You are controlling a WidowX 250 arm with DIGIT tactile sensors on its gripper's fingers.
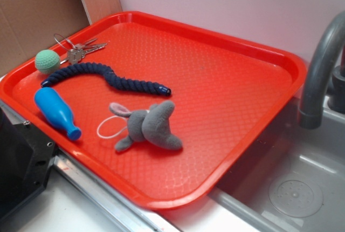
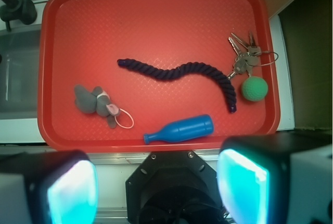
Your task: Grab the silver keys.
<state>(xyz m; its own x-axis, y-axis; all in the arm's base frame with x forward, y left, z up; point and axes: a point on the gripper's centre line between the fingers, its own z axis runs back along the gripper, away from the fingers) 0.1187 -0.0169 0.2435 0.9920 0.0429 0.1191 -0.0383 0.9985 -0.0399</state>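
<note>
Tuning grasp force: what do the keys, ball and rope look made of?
Keys: metal, silver-grey with a dull shine, flat blades on thin wire rings. Ball: matte green with a dimpled surface, probably rubber or foam. Rope: dark navy twisted cord, looks like soft fibre, with smooth capped ends.

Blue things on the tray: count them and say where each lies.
2. The blue bottle lies on its side by the tray's near edge; the dark blue rope snakes across the middle, ending near the green ball.
</note>
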